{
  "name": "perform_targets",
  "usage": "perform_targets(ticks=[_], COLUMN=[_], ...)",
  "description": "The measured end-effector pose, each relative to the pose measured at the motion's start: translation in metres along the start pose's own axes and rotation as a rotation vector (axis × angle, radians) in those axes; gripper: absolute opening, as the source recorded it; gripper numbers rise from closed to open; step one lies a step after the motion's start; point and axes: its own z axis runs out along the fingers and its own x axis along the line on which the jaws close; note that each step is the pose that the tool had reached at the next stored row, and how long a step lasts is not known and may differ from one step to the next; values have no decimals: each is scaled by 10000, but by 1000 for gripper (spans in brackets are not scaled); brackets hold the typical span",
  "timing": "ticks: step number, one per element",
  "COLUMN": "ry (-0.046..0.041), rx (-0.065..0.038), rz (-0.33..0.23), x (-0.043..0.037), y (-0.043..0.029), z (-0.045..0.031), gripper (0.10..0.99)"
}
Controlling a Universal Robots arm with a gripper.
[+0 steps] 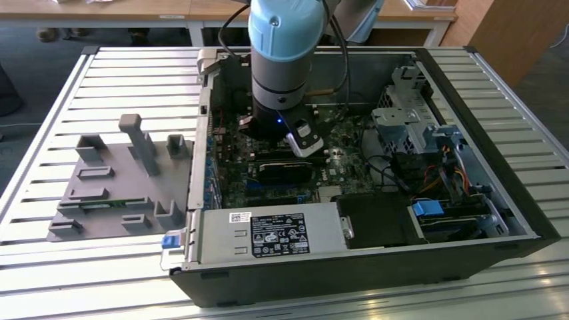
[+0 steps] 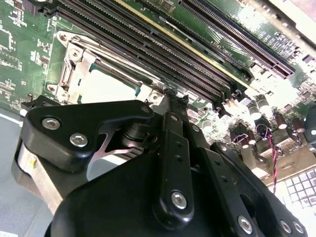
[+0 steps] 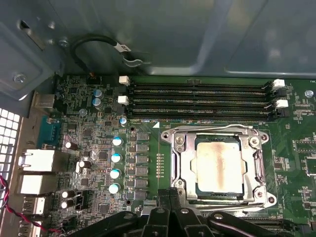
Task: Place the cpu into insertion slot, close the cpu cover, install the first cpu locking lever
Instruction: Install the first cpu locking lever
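While the open case (image 1: 498,220) fills the centre and right of the exterior view, the arm (image 1: 281,67) reaches down into its upper middle, over the board (image 1: 266,183). Its gripper (image 3: 170,197), fingers pressed together with nothing between them, stands at the edge of the slot (image 3: 182,163) low in the first wrist view. Centre right there, the cpu (image 3: 219,168) lies in the slot with the cover (image 3: 256,163) down around it, below the empty memory slots (image 3: 197,101).
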Motion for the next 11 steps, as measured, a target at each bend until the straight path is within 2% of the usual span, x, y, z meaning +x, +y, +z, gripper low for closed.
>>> perform_targets(ticks=[11], ry=[1], rx=[-11], rz=[1], x=[0], y=[2], z=[-7], gripper=[106])
